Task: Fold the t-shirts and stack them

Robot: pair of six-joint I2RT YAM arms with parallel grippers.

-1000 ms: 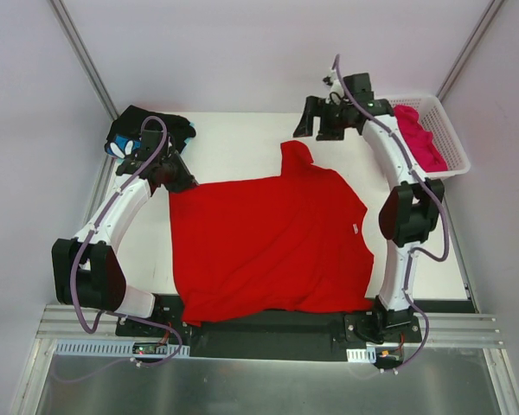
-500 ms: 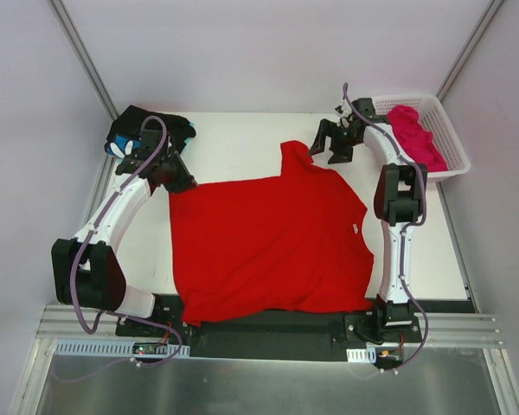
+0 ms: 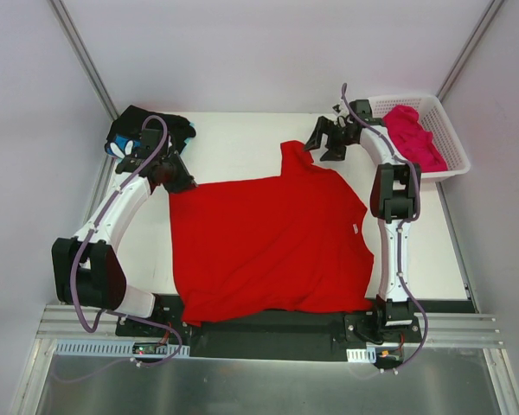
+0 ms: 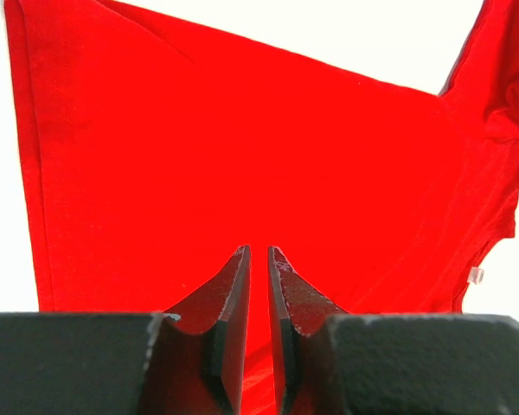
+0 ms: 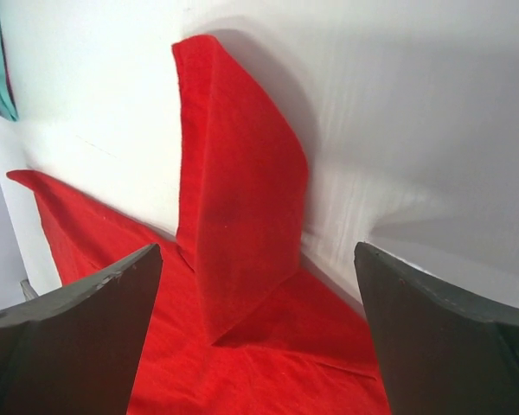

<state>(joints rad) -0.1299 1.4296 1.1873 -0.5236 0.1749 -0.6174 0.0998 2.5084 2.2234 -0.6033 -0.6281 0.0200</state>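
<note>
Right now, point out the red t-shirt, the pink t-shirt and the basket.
red t-shirt [image 3: 268, 238], top view, middle of body.
pink t-shirt [image 3: 419, 138], top view, bunched cloth.
basket [image 3: 451, 134], top view, right wall.

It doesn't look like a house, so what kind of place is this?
Probably a robot test lab: two robot arms bolted beside a white table, plain walls boxing it in, and a red shirt and basket to practise on.

Red t-shirt [image 3: 268, 246] lies spread flat centrally; magenta one [image 3: 413, 130] bunched far right, black floral one [image 3: 130, 118] far left.
</note>
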